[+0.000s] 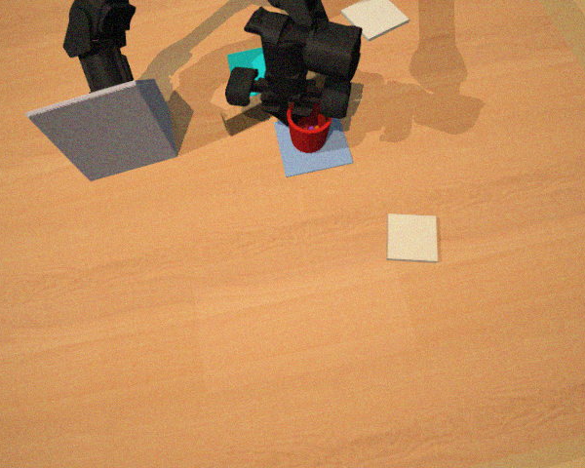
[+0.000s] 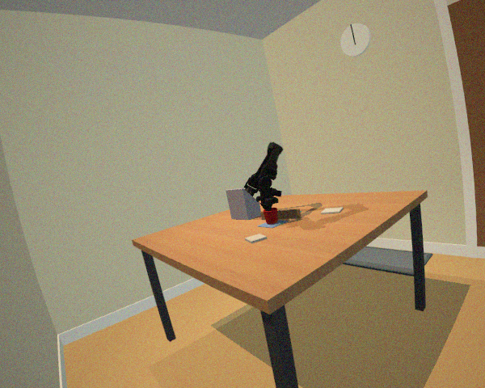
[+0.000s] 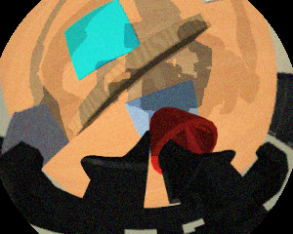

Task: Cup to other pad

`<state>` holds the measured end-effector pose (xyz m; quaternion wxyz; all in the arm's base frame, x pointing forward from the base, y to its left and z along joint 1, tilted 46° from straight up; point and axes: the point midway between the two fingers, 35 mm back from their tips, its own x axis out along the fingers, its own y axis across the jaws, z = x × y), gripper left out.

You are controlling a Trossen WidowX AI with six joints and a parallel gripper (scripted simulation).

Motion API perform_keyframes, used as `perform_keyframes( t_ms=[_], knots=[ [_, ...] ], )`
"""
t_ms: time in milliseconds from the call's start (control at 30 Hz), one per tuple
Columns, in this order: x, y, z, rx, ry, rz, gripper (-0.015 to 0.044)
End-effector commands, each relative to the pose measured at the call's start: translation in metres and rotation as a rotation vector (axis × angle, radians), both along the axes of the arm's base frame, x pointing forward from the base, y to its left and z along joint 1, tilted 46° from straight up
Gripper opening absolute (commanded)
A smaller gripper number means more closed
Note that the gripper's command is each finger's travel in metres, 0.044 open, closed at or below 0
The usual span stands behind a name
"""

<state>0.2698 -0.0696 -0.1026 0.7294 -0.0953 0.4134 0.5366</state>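
Note:
The red cup (image 1: 309,140) (image 2: 271,217) (image 3: 205,128) is at the blue pad (image 1: 293,165) (image 2: 264,225) (image 3: 138,118), opening up. It looks somewhat leaned in the wrist view; I cannot tell whether its base touches the pad. An orange marble (image 1: 317,127) and a purple marble (image 1: 311,128) show inside; the wrist view does not show them. My gripper (image 1: 292,113) (image 3: 152,133) is shut on the cup's wall, one finger inside and one outside. The teal pad (image 1: 237,60) (image 3: 100,41) lies beyond the low wooden bar, partly hidden by the arm in the top view.
The low wooden bar (image 1: 243,121) (image 3: 137,73) stands between the two pads. A grey slanted block (image 1: 108,136) (image 2: 238,204) (image 3: 33,131) stands left of them. One cream tile (image 1: 412,237) (image 2: 255,238) lies nearer the front, another cream tile (image 1: 375,18) (image 2: 331,209) at the back right.

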Motion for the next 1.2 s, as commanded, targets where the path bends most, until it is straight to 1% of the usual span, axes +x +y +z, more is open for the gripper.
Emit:
perform_keyframes(
  t_ms=[0,400,1167],
  knots=[
    [0.002,-0.013,0.01,-0.011,-0.011,-0.004,0.0],
    [-0.007,-0.049,0.046,-0.008,-0.008,-0.008,0.0],
    [-0.009,-0.047,0.045,-0.002,-0.003,-0.011,0.0]
  ],
)
